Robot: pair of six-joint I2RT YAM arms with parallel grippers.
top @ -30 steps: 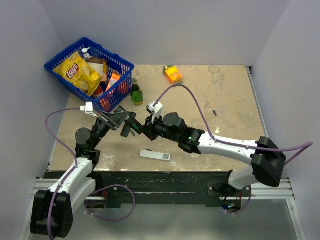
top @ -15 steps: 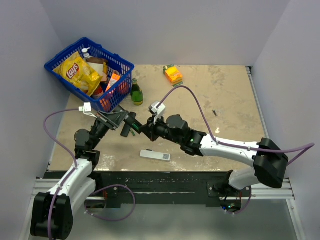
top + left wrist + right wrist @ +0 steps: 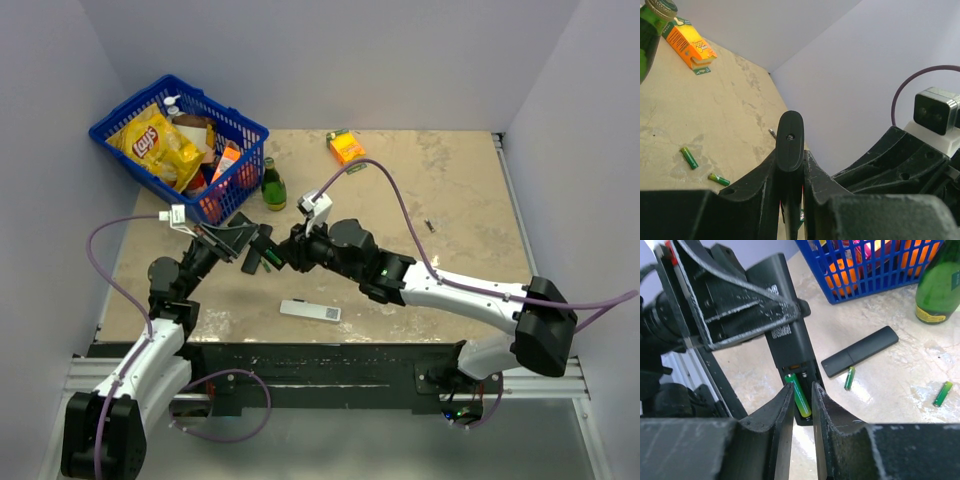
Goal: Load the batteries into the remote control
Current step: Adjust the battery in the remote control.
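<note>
Right-wrist only: green cylindrical battery [image 3: 798, 394] seated in slim black remote [image 3: 790, 347], right gripper [image 3: 801, 386] slightly parted around it.
Left gripper [image 3: 790, 162]: clamped on remote.
Nearby: green glass bottle [image 3: 939, 285].

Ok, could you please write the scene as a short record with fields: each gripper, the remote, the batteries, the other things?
left gripper: shut on the remote, held above the table
right gripper: at the remote's open compartment, a narrow gap showing, grip unclear
battery in compartment: one, green
loose batteries: at least two, on the table
cover: off
other: bottle, basket, white remote
</note>
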